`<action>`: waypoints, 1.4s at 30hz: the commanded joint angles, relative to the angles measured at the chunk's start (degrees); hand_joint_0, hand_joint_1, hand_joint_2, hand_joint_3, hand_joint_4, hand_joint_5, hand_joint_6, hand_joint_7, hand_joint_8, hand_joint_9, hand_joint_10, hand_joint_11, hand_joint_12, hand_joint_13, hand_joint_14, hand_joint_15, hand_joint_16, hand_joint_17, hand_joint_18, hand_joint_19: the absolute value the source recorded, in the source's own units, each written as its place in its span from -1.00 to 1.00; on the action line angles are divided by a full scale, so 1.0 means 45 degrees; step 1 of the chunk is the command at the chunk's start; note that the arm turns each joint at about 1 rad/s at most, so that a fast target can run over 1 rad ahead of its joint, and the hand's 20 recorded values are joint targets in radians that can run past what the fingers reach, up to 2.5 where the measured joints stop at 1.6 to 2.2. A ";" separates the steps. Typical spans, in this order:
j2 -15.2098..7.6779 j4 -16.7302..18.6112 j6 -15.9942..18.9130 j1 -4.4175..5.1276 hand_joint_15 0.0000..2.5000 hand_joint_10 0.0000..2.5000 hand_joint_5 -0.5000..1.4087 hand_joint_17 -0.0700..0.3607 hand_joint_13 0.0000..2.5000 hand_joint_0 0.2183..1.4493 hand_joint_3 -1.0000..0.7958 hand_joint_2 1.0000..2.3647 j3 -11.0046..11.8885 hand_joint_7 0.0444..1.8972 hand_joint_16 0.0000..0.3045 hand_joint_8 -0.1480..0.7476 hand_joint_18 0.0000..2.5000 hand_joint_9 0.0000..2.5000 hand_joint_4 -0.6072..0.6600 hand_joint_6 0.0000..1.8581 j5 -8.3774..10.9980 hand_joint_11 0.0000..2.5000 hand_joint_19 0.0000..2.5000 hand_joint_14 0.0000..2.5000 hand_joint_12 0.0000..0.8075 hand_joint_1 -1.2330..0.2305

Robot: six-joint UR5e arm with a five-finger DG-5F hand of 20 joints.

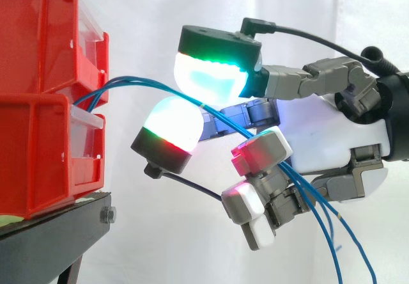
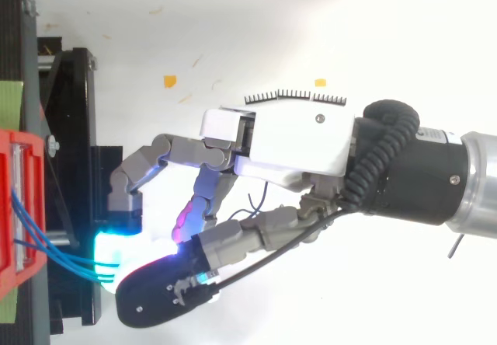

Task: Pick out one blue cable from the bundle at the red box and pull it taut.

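Observation:
Blue cables (image 1: 142, 83) come out between the two stacked red bins (image 1: 38, 137) at the left and arc rightward. They run through the narrow gap between two glowing pads of my hand (image 1: 332, 137), the green-cyan one (image 1: 211, 73) above and the white-red one (image 1: 169, 130) below. From there they slant down past the curled lower fingers (image 1: 259, 153) and hang off to the bottom right. The two pads close on the cables. From above, the cables (image 2: 39, 248) leave the red bin (image 2: 12, 275) and end under the cyan pad (image 2: 116, 252). The span to the bin still curves.
The bins rest on a black stand (image 1: 51, 233) at the left, with a bolt at its corner. A white curtain hangs behind. In the top view the stand's black frame (image 2: 78, 127) lies just left of the fingers.

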 commanded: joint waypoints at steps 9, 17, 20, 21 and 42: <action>0.0000 0.0066 0.0000 0.0015 -0.45 -0.97 -0.58 -0.09 -0.10 -0.59 -0.44 -1.00 -0.0062 -0.13 -0.64 0.09 -0.25 0.12 0.05 -0.05 0.0042 -0.29 -0.45 -0.98 -0.02 -0.23; 0.0000 0.0066 0.0000 0.0034 -0.45 -0.97 -0.57 -0.17 -0.12 -0.39 -0.12 -0.97 -0.0081 -0.03 -0.68 0.04 -0.29 0.12 -0.04 -0.04 0.0042 -0.27 -0.44 -0.98 -0.12 -0.40; 0.0000 0.0066 0.0000 0.0034 -0.47 -0.97 -0.57 -0.13 -0.10 -0.36 -0.03 -0.98 -0.0081 -0.03 -0.65 0.09 -0.25 0.13 -0.03 -0.03 0.0003 -0.28 -0.46 -0.98 -0.07 -0.45; 0.0000 0.0066 0.0000 0.0034 -0.47 -0.97 -0.57 -0.13 -0.10 -0.34 0.00 -0.98 -0.0081 -0.01 -0.66 0.11 -0.24 0.13 -0.03 -0.02 0.0003 -0.29 -0.47 -0.98 -0.08 -0.46; 0.0000 0.0066 0.0000 0.0034 -0.45 -0.97 -0.57 -0.16 -0.11 -0.56 -0.44 -1.00 -0.0081 -0.14 -0.68 0.07 -0.25 0.12 0.05 -0.06 -0.0017 -0.29 -0.44 -0.98 -0.11 -0.20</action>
